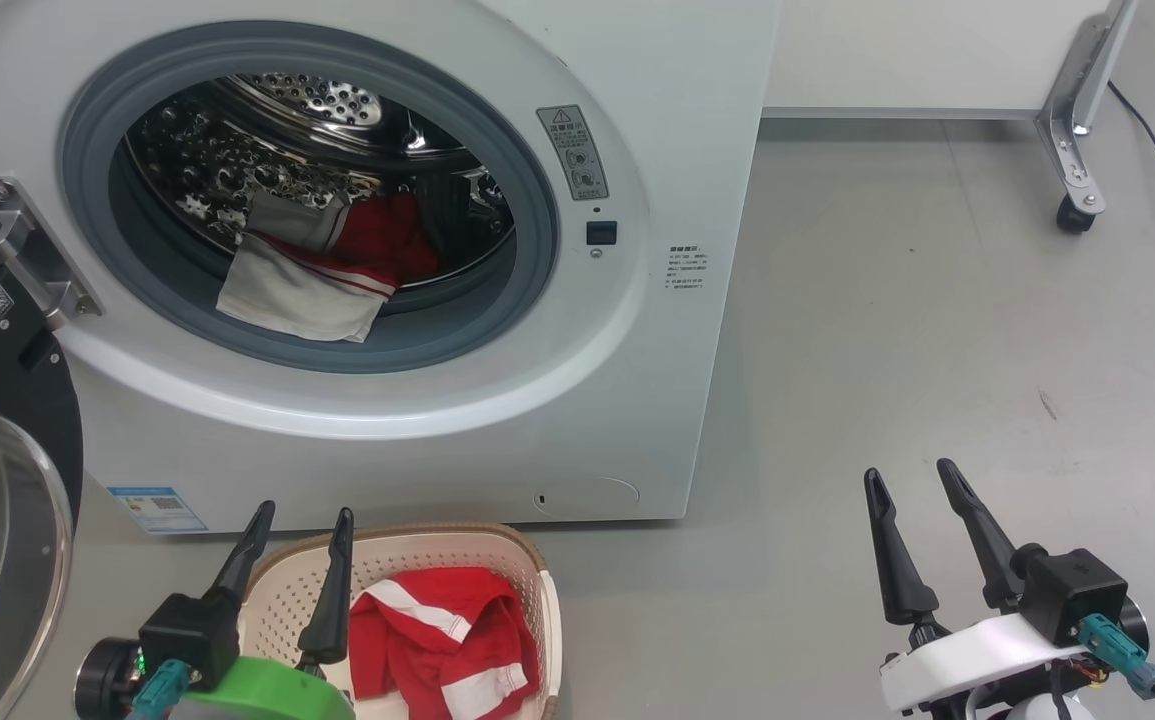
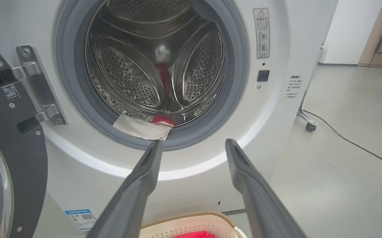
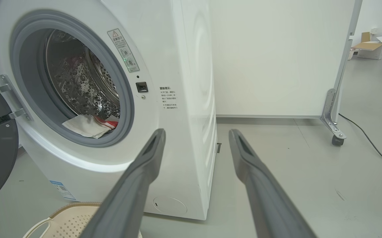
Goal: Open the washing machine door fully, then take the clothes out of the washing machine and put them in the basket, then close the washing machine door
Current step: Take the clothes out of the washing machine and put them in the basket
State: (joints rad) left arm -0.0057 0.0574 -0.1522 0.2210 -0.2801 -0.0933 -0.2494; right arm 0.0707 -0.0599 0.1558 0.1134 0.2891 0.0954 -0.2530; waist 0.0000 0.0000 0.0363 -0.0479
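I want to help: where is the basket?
In the head view the basket sits on the floor, bottom left, in front of the washing machine, beside the left gripper.

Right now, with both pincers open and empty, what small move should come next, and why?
Probably ease the left pincer forward and up toward the white-and-red garment draped over the grey ring. The door hangs open, one red garment already lies in the basket, so this piece looks like what remains. The left pincer sits nearer the opening than the right pincer.
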